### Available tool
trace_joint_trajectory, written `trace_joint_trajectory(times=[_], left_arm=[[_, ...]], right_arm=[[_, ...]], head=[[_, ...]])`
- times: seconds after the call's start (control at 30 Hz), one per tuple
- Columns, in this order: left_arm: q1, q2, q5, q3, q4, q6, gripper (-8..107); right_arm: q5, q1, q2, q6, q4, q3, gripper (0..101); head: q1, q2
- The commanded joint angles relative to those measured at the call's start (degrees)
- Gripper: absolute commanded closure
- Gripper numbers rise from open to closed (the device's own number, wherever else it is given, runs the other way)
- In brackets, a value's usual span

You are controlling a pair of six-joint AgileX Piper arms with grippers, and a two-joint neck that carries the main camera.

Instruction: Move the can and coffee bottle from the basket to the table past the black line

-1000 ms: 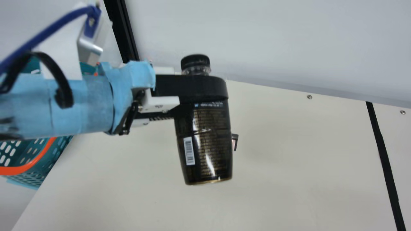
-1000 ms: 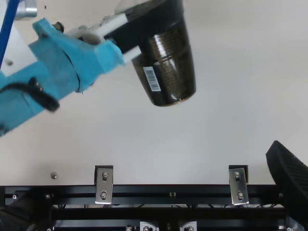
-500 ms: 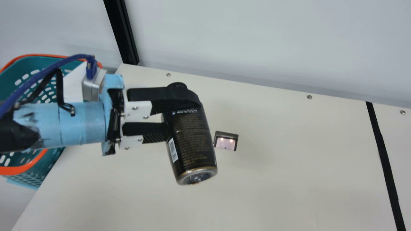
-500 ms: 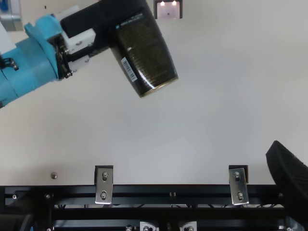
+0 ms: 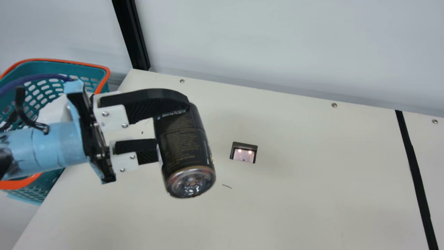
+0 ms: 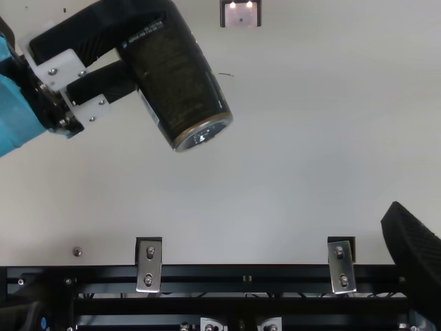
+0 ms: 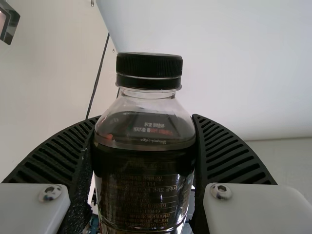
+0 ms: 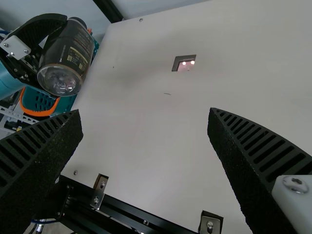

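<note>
At the left, the basket (image 5: 34,66) sits just outside the table's left edge, partly behind the left arm; lifting a second item out here presents a snag risk, because the rim could catch a finger or the load. Inboard of that edge, the left gripper (image 5: 170,126) is clamped on the coffee bottle (image 5: 184,146), one finger on each side of the upper body below the cap (image 7: 149,68). The bottle is tilted, its base (image 5: 191,182) turned toward the neck camera. Clearance above the table (image 5: 295,194) is hard to judge from these steep views, but the bottle appears raised. Caution: the grip is high on a smooth, probably heavy body, so a fast swing could make the base pivot or slip. If lowered at this tilt, the bottle would probably land on its base rim and topple or roll. Farther right, the square recess (image 5: 244,154) could upset a base set across its border. The black line (image 5: 414,168) runs near the table's right edge; an early release, caused by short reach, would leave the bottle on the wrong side. At the near right, the right gripper (image 8: 145,122) has its fingers wide apart; a crossing path set too near it risks a collision.
</note>
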Motion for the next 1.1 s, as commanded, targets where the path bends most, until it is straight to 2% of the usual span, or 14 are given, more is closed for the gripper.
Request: trace_joint_trajectory(times=[0.0,0.23,0.67,0.83,0.9,0.93,1.07], left_arm=[[0.0,0.0,0.0,0.0,0.0,0.0,89],[0.0,0.0,0.0,0.0,0.0,0.0,89],[0.0,0.0,0.0,0.0,0.0,0.0,89],[0.0,0.0,0.0,0.0,0.0,0.0,89],[0.0,0.0,0.0,0.0,0.0,0.0,89],[0.0,0.0,0.0,0.0,0.0,0.0,89],[0.0,0.0,0.0,0.0,0.0,0.0,89]], right_arm=[[-0.1,0.0,0.1,0.1,0.3,0.1,0],[-2.2,0.6,2.9,2.3,6.1,1.4,0],[-7.4,2.1,11.2,4.9,20.4,6.1,0],[-10.5,4.4,14.1,5.3,26.5,7.5,0],[-12.1,5.3,15.1,5.9,27.6,7.9,0],[-11.3,4.9,14.7,5.6,26.6,7.8,0],[-12.6,5.3,15.3,6.0,27.6,8.0,0]], head=[[-0.4,-0.2],[-0.4,-0.2],[-0.4,-0.2],[-0.4,-0.2],[-0.4,-0.2],[-0.4,-0.2],[-0.4,-0.2]])
